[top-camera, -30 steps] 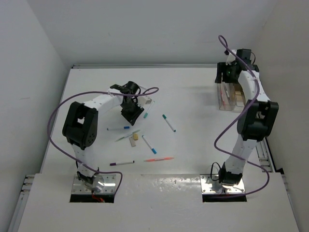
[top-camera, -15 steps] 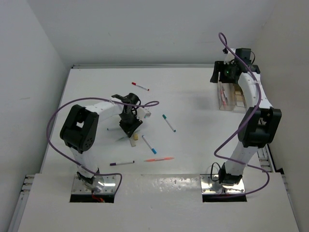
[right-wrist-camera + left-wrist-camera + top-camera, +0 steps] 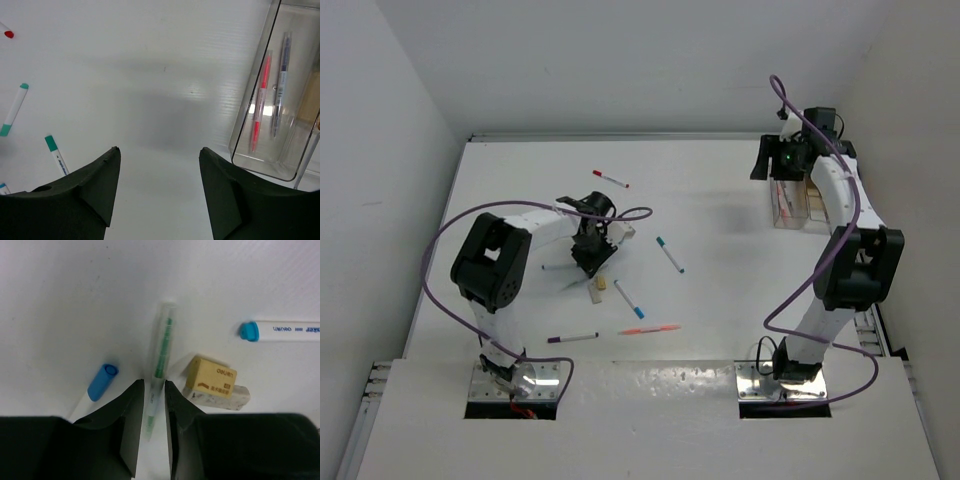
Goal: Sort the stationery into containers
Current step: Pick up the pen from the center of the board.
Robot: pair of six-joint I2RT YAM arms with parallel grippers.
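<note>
My left gripper [image 3: 591, 256] is low on the table, its jaws part open around a clear pen with a green core [image 3: 161, 352] that lies between them. A tan eraser [image 3: 211, 379] rests on a white one [image 3: 222, 396] just to the right. A blue pen cap [image 3: 102, 382] lies to the left. My right gripper [image 3: 766, 163] is open and empty [image 3: 159, 150], hovering left of the clear box [image 3: 784, 203]. That box [image 3: 240, 131] holds a red pen [image 3: 260, 107] and a dark pen [image 3: 280, 85]. The tan box [image 3: 812, 200] joins it on the right.
Loose pens lie on the white table: red-capped [image 3: 611, 179], teal-capped [image 3: 670, 254], blue-tipped [image 3: 629, 299], orange-red [image 3: 649, 328], purple-capped [image 3: 572, 338]. Purple cables loop over both arms. White walls close in the left, back and right sides.
My left gripper has come down toward the near side and is part open around the green pen. My right gripper has moved from above the boxes to their left.
</note>
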